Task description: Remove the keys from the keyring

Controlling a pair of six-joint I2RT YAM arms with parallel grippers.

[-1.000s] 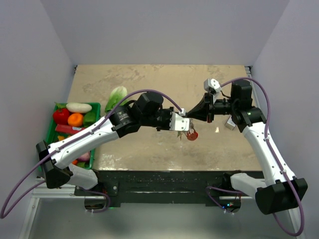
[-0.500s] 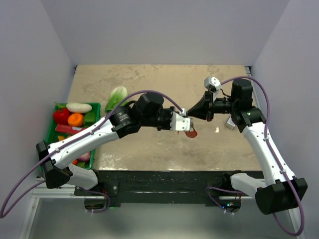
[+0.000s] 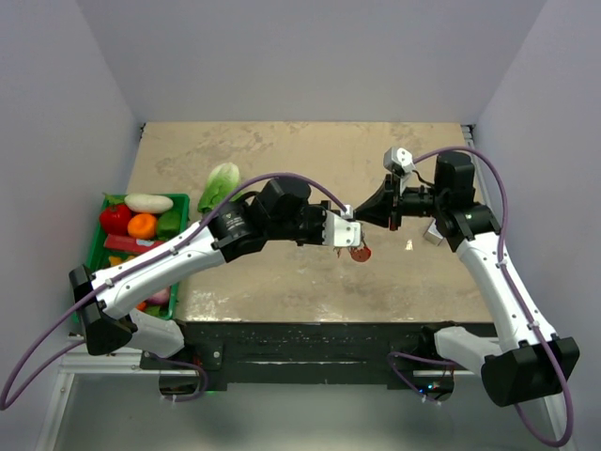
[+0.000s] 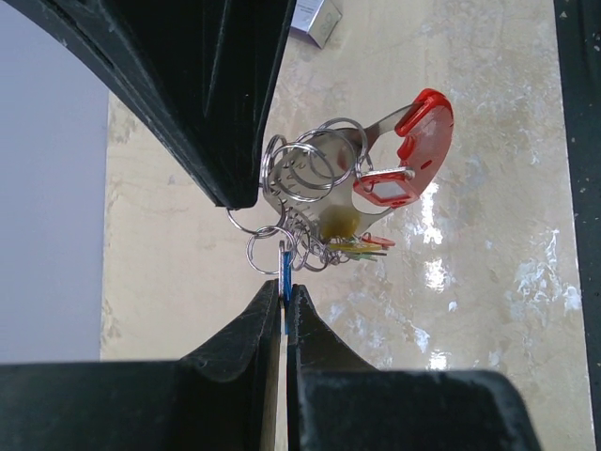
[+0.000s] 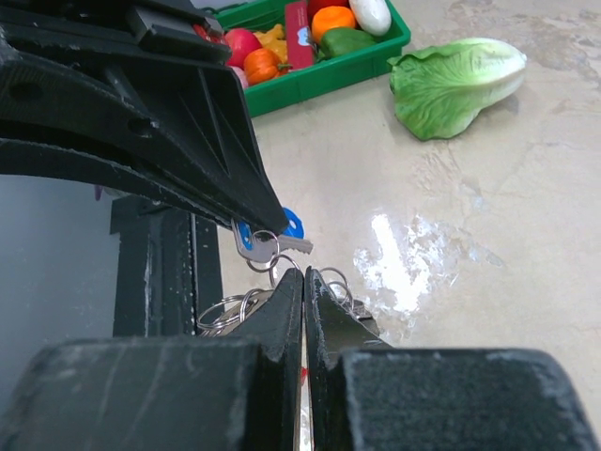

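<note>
While both arms meet over the middle of the beige marbled tabletop (image 3: 282, 160), the bunch is held between their tips. The left gripper (image 4: 285, 293) is clenched, its two black fingers (image 4: 246, 331) pressed flat against the small metal key with a blue plastic head (image 4: 285, 271), which stands edge-on between them. From that key the cluster of thin silvery metal rings (image 4: 310, 174) runs up to the right gripper (image 5: 302, 280). The right gripper's fingers are squeezed together with only a hairline gap, apparently pinching one of the rings, though the exact loop is hard to pick out. In the right wrist view the blue head sits just under the tip of the left gripper, with the silver blade pointing sideways.

A red oval plastic fob (image 4: 420, 139) sticks out from the rings on a flat metal arm, and yellow and green key heads (image 4: 362, 245) lie bunched just below the rings. All of them remain threaded on.

Beyond the arms, a pale green lettuce leaf (image 5: 457, 80) lies on the table beside a green plastic crate (image 5: 319, 82) of toy vegetables. A small white box (image 4: 315, 17) sits on the table behind the right gripper.
</note>
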